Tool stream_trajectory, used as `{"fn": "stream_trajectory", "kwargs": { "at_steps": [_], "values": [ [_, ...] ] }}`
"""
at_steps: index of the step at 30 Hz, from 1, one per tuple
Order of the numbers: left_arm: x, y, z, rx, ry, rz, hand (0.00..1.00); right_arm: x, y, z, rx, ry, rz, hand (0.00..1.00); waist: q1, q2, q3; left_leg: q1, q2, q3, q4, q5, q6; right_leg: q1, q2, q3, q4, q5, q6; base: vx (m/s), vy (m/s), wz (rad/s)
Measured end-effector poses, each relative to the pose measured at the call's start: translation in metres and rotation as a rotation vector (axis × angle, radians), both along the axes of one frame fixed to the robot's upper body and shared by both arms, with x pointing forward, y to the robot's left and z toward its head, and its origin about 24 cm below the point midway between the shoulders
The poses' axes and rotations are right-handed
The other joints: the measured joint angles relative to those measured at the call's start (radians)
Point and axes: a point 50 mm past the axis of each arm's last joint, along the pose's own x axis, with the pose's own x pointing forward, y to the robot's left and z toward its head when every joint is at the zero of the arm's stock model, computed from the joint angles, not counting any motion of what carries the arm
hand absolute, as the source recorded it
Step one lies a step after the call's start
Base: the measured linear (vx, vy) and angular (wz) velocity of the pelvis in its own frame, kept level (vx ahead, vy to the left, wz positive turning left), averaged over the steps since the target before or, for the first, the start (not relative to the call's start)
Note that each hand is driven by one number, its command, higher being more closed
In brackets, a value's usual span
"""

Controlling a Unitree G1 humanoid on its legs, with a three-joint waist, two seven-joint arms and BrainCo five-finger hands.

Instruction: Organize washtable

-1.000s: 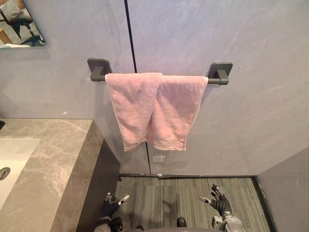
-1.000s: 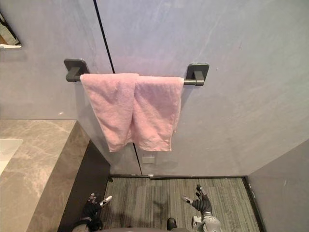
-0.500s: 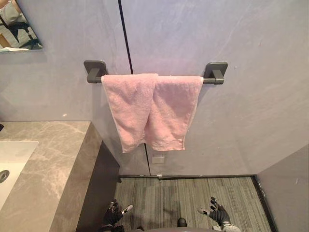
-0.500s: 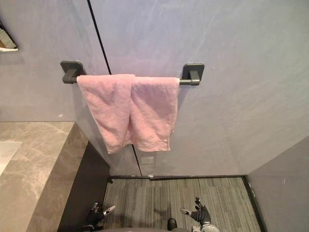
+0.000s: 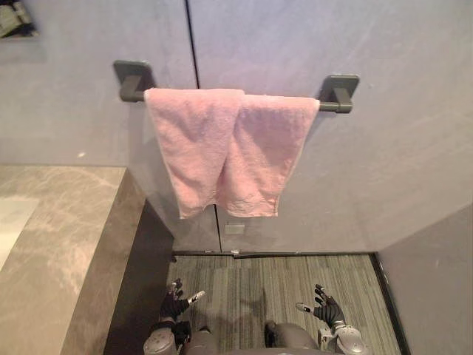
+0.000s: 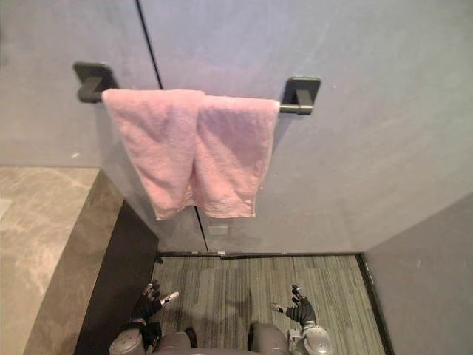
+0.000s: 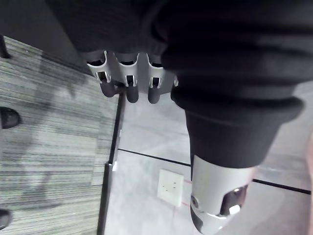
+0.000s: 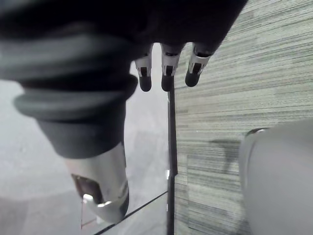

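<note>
A pink towel (image 5: 222, 148) hangs folded over a dark grey rail (image 5: 336, 106) on the grey wall, its two halves overlapping and reaching different lengths. The marble washtable (image 5: 52, 244) shows at the left, its dark side panel facing the floor. My left hand (image 5: 176, 303) hangs low by that panel, fingers relaxed and empty. My right hand (image 5: 325, 310) hangs low at the right over the striped floor, also open and empty. Both hands are far below the towel. In the wrist views the left hand (image 7: 128, 78) and right hand (image 8: 166, 68) hold nothing.
A striped grey carpet floor (image 5: 281, 285) lies between the washtable and a grey wall at the right (image 5: 436, 296). A white wall socket (image 5: 234, 229) sits below the towel. A dark vertical seam (image 5: 191, 37) runs down the wall.
The camera has shifted, so the towel and rail sit higher in the picture and the mirror and basin have slid partly out at the left. Both hands stay low and open.
</note>
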Motion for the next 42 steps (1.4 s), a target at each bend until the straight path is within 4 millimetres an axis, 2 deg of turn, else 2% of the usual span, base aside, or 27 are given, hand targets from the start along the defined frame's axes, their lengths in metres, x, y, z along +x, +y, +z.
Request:
{"fn": "stream_trajectory", "kwargs": {
  "at_steps": [1, 2, 3, 4, 5, 6, 7, 8, 9, 10, 12, 13, 15, 16, 17, 19, 20, 21, 22, 24, 25, 26, 27, 30, 34, 39, 42],
  "values": [
    [0.002, 0.001, 0.001, 0.004, -0.009, 0.000, 0.00, 0.000, 0.000, 0.001, -0.001, -0.005, 0.000, 0.00, 0.000, -0.004, -0.001, -0.017, 0.000, -0.013, 0.013, 0.003, -0.004, 0.011, -0.017, 0.003, 0.016, -0.008, 0.003, 0.00, -0.279, 0.97],
    [0.004, 0.004, 0.004, 0.012, -0.021, 0.001, 0.00, 0.001, -0.001, 0.002, -0.003, -0.010, 0.000, 0.00, 0.001, -0.011, -0.003, -0.056, 0.001, -0.042, 0.044, 0.009, -0.015, 0.041, -0.060, 0.012, 0.037, -0.031, 0.021, -0.06, -0.341, 0.79],
    [0.003, 0.006, 0.004, 0.014, -0.018, 0.007, 0.00, 0.008, 0.000, 0.006, -0.005, -0.037, 0.008, 0.00, 0.007, -0.020, -0.006, -0.095, 0.006, -0.065, 0.066, 0.026, -0.039, 0.067, -0.083, 0.044, 0.036, -0.071, 0.042, -0.09, -0.367, 0.77],
    [0.002, 0.006, 0.003, 0.014, -0.016, 0.008, 0.00, 0.011, 0.000, 0.007, -0.008, -0.049, 0.015, 0.00, 0.008, -0.027, -0.010, -0.106, 0.010, -0.079, 0.069, 0.038, -0.054, 0.072, -0.073, 0.053, 0.027, -0.092, 0.051, -0.15, -0.413, 0.55],
    [0.000, 0.004, 0.001, 0.007, -0.006, 0.012, 0.00, 0.017, -0.001, 0.010, -0.017, -0.062, 0.031, 0.00, 0.019, -0.012, -0.003, -0.111, 0.025, -0.098, 0.043, 0.070, -0.073, 0.074, -0.044, 0.051, 0.005, -0.112, 0.044, -0.20, -0.400, 0.28],
    [-0.002, -0.005, -0.001, -0.020, -0.001, 0.024, 0.00, 0.021, -0.002, 0.012, -0.029, -0.075, 0.044, 0.00, 0.036, 0.015, -0.011, -0.113, 0.052, -0.097, -0.022, 0.135, -0.078, 0.077, -0.014, 0.049, -0.042, -0.127, 0.038, -0.22, -0.388, 0.19],
    [-0.006, -0.007, -0.002, -0.029, 0.007, 0.030, 0.00, 0.024, -0.003, 0.014, -0.033, -0.084, 0.050, 0.00, 0.040, 0.015, -0.012, -0.114, 0.054, -0.097, -0.047, 0.164, -0.074, 0.078, -0.012, 0.045, -0.059, -0.144, 0.039, -0.23, -0.351, 0.20],
    [-0.008, -0.014, -0.004, -0.039, 0.018, 0.024, 0.00, 0.029, -0.003, 0.018, -0.040, -0.109, 0.055, 0.00, 0.046, 0.018, -0.010, -0.119, 0.060, -0.098, -0.093, 0.216, -0.075, 0.075, -0.008, 0.016, -0.083, -0.186, 0.008, -0.25, -0.342, 0.63],
    [-0.010, -0.026, -0.008, -0.072, 0.038, 0.012, 0.00, 0.030, -0.009, 0.021, -0.063, -0.121, 0.050, 0.00, 0.029, 0.050, 0.001, -0.122, 0.090, -0.105, -0.146, 0.266, -0.077, 0.078, 0.027, -0.047, -0.081, -0.187, -0.010, -0.34, -0.368, 0.82],
    [-0.011, -0.029, -0.009, -0.082, 0.041, 0.012, 0.00, 0.030, -0.011, 0.021, -0.071, -0.122, 0.046, 0.00, 0.023, 0.062, 0.000, -0.121, 0.095, -0.106, -0.166, 0.287, -0.069, 0.078, 0.036, -0.071, -0.080, -0.186, -0.013, -0.30, -0.274, 1.03],
    [-0.013, -0.033, -0.010, -0.096, 0.047, 0.007, 0.00, 0.024, -0.017, 0.019, -0.097, -0.102, 0.030, 0.00, 0.024, 0.081, 0.001, -0.120, 0.113, -0.059, -0.227, 0.388, -0.041, 0.079, 0.057, -0.135, -0.078, -0.167, -0.052, -0.26, -0.197, 0.75],
    [-0.013, -0.033, -0.011, -0.097, 0.050, 0.010, 0.00, 0.025, -0.020, 0.018, -0.106, -0.096, 0.028, 0.00, 0.022, 0.081, 0.004, -0.119, 0.108, -0.002, -0.219, 0.385, -0.034, 0.077, 0.046, -0.168, -0.081, -0.154, -0.075, -0.25, -0.142, 0.57],
    [-0.011, -0.030, -0.010, -0.088, 0.048, 0.004, 0.00, 0.023, -0.023, 0.017, -0.115, -0.087, 0.016, 0.00, 0.019, 0.064, 0.010, -0.117, 0.074, 0.043, -0.115, 0.294, -0.058, 0.075, 0.010, -0.206, -0.084, -0.139, -0.093, -0.17, -0.045, 0.53],
    [-0.010, -0.026, -0.009, -0.075, 0.042, 0.000, 0.00, 0.023, -0.022, 0.016, -0.105, -0.084, 0.005, 0.00, 0.010, 0.045, 0.018, -0.120, 0.043, 0.037, -0.021, 0.225, -0.049, 0.077, -0.017, -0.221, -0.095, -0.128, -0.089, -0.17, 0.009, 0.56],
    [-0.012, -0.022, -0.010, -0.065, 0.050, 0.001, 0.00, 0.023, -0.022, 0.015, -0.101, -0.079, 0.006, 0.00, -0.004, 0.037, 0.016, -0.120, 0.022, 0.036, 0.081, 0.157, -0.039, 0.079, -0.037, -0.233, -0.120, -0.103, -0.081, -0.17, 0.034, 0.48],
    [-0.015, -0.021, -0.012, -0.063, 0.067, 0.001, 0.00, 0.021, -0.023, 0.014, -0.095, -0.071, 0.001, 0.00, -0.006, 0.043, 0.014, -0.097, 0.018, 0.038, 0.182, 0.077, -0.031, 0.083, -0.046, -0.236, -0.161, -0.066, -0.066, -0.13, 0.133, 0.21],
    [-0.018, -0.021, -0.015, -0.065, 0.084, 0.002, 0.00, 0.020, -0.023, 0.011, -0.094, -0.055, 0.000, 0.00, -0.008, 0.056, 0.012, -0.057, 0.024, 0.047, 0.213, 0.036, -0.028, 0.102, -0.045, -0.244, -0.197, -0.038, -0.046, -0.11, 0.229, 0.28],
    [-0.018, -0.021, -0.015, -0.065, 0.084, 0.001, 0.00, 0.019, -0.024, 0.011, -0.093, -0.050, -0.008, 0.00, -0.016, 0.064, 0.012, -0.051, 0.021, 0.060, 0.192, 0.038, -0.031, 0.117, -0.044, -0.253, -0.220, -0.026, -0.036, -0.08, 0.183, 0.42],
    [-0.019, -0.020, -0.015, -0.061, 0.087, 0.002, 0.00, 0.017, -0.021, 0.008, -0.081, -0.035, -0.005, 0.00, -0.028, 0.059, 0.014, -0.018, 0.009, 0.076, 0.128, 0.046, -0.043, 0.150, -0.043, -0.268, -0.276, 0.000, -0.022, -0.14, 0.197, 0.45],
    [-0.025, -0.017, -0.016, -0.052, 0.102, -0.004, 0.00, 0.013, -0.020, 0.005, -0.073, -0.019, -0.016, 0.00, -0.033, 0.067, -0.006, 0.093, -0.027, 0.081, -0.119, 0.070, -0.035, 0.200, -0.045, -0.290, -0.388, 0.056, -0.011, -0.11, 0.167, 0.36],
    [-0.026, -0.015, -0.016, -0.046, 0.106, -0.008, 0.00, 0.011, -0.019, 0.003, -0.064, -0.008, -0.029, 0.00, -0.036, 0.057, -0.015, 0.117, -0.050, 0.078, -0.203, 0.118, -0.025, 0.209, -0.051, -0.301, -0.420, 0.071, -0.007, -0.07, 0.116, 0.42],
    [-0.024, -0.015, -0.015, -0.037, 0.103, -0.028, 0.00, 0.011, -0.019, 0.003, -0.058, -0.012, -0.050, 0.00, -0.036, 0.056, -0.022, 0.137, -0.070, 0.066, -0.295, 0.177, -0.011, 0.219, -0.054, -0.309, -0.465, 0.101, -0.002, -0.11, 0.105, 0.41],
    [-0.023, -0.013, -0.015, -0.029, 0.103, -0.039, 0.00, 0.008, -0.020, 0.001, -0.056, -0.002, -0.059, 0.00, -0.035, 0.058, -0.021, 0.146, -0.079, 0.061, -0.342, 0.206, -0.005, 0.218, -0.056, -0.317, -0.481, 0.120, -0.001, -0.13, 0.086, 0.32],
    [-0.032, -0.012, -0.017, -0.027, 0.128, -0.035, 0.00, 0.003, -0.019, -0.003, -0.051, 0.024, -0.063, 0.00, -0.032, 0.067, -0.024, 0.170, -0.092, 0.039, -0.391, 0.237, 0.005, 0.237, -0.061, -0.331, -0.500, 0.136, 0.011, -0.12, 0.065, 0.16],
    [-0.046, -0.011, -0.021, -0.030, 0.165, -0.026, 0.00, -0.006, -0.016, -0.008, -0.040, 0.062, -0.065, 0.00, -0.032, 0.067, -0.031, 0.187, -0.097, 0.030, -0.414, 0.239, 0.003, 0.258, -0.060, -0.338, -0.517, 0.144, 0.015, -0.09, 0.035, 0.07],
    [-0.048, -0.011, -0.023, -0.032, 0.178, -0.020, 0.00, -0.010, -0.015, -0.011, -0.037, 0.084, -0.060, 0.00, -0.031, 0.065, -0.029, 0.183, -0.106, -0.003, -0.415, 0.237, 0.006, 0.278, -0.060, -0.364, -0.533, 0.142, 0.019, 0.00, 0.009, 0.18],
    [-0.049, -0.011, -0.023, -0.033, 0.178, -0.012, 0.00, -0.011, -0.014, -0.012, -0.037, 0.088, -0.059, 0.00, -0.032, 0.056, -0.023, 0.164, -0.116, -0.051, -0.409, 0.252, 0.009, 0.286, -0.066, -0.418, -0.531, 0.133, 0.023, 0.08, -0.021, 0.41]
  ]
}}
